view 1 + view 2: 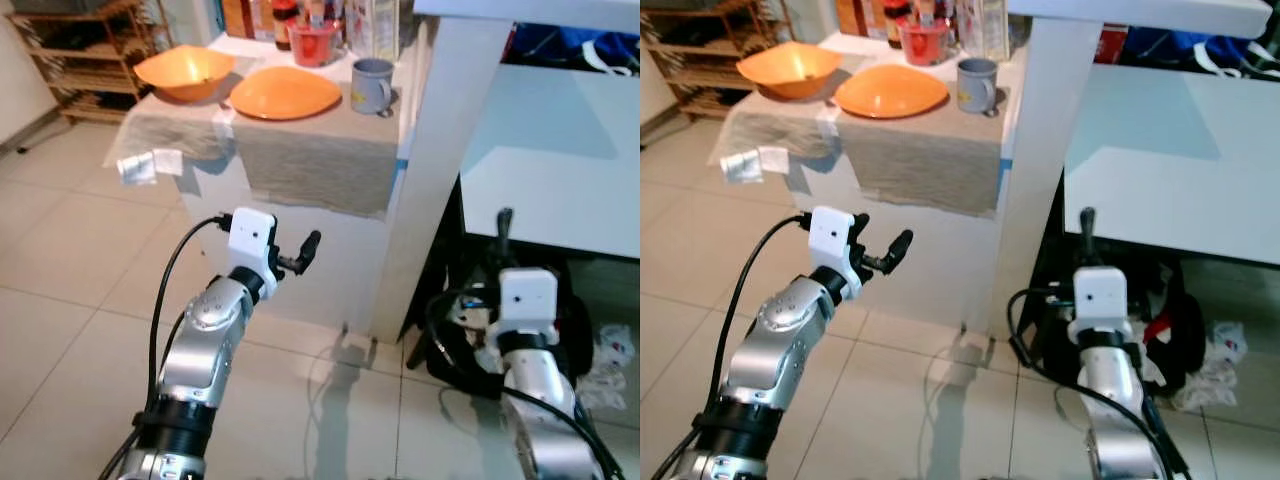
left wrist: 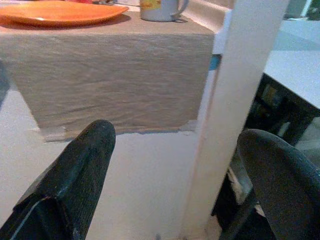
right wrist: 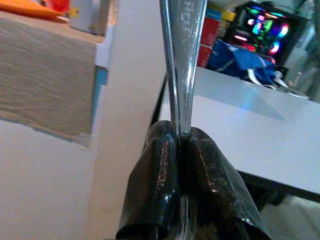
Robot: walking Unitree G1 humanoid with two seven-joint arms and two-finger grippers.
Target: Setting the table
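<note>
A: Where is the cutlery right now?

B: A slim metal utensil handle point(image 3: 181, 55) is pinched in the right gripper point(image 3: 181, 150). Its jaws are closed tight on it, one black finger on each side, and the shiny stem runs straight out from between the fingertips. Which kind of utensil it is, I cannot tell.

A: And from the head camera?

B: The right gripper point(image 1: 505, 232) points upward in front of the white desk point(image 1: 560, 160), low beside the white upright panel point(image 1: 425, 180).

A: What about the other arm?

B: The left gripper point(image 1: 300, 255) is raised in front of the cloth-covered tabletop point(image 1: 320, 120), below its edge. Its jaws are spread wide with nothing between them; in the wrist view one finger point(image 2: 75, 180) sits well apart from the other.

A: What's on that tabletop?

B: An orange bowl point(image 1: 186, 70) at the robot's left, an orange plate point(image 1: 285, 93) just beside it, then a grey mug point(image 1: 371, 85) near the right edge. A red cup point(image 1: 314, 44) stands behind the plate among some bottles. The beige cloth point(image 1: 320, 170) hangs down over the front.
</note>
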